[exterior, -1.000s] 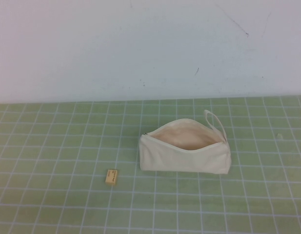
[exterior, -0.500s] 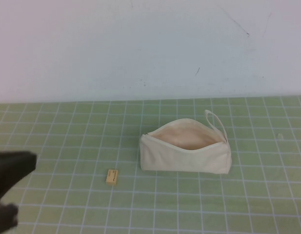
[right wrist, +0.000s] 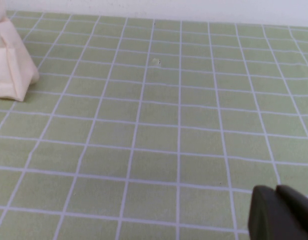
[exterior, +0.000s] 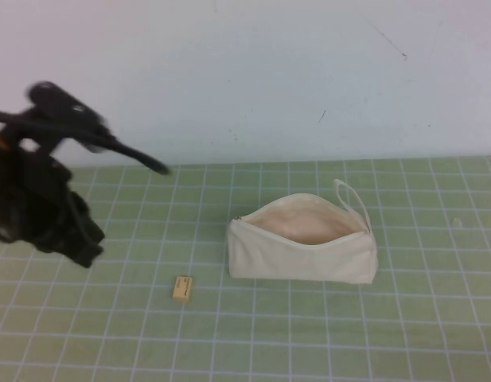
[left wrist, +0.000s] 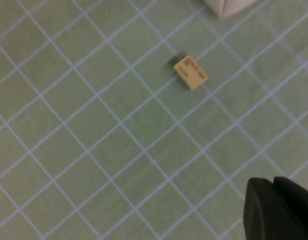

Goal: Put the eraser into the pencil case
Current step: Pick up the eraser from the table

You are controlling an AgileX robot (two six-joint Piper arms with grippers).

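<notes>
The eraser, a tiny pale cream block with dark print, lies flat on the green grid mat, left of the pencil case; it also shows in the left wrist view. The pencil case is a cream-white pouch standing with its zip open and its beige lining showing, loop strap at its right end. One corner shows in the left wrist view and one end in the right wrist view. My left gripper is shut and empty, above the mat left of the eraser. My right gripper is shut and empty, over bare mat right of the pouch.
The green grid mat covers the table up to a white wall at the back. The left arm's dark body fills the left side of the high view. A small pale speck lies on the mat.
My left arm has swung into view from the left, now slightly lower and nearer the eraser. The eraser and pouch have not moved.
</notes>
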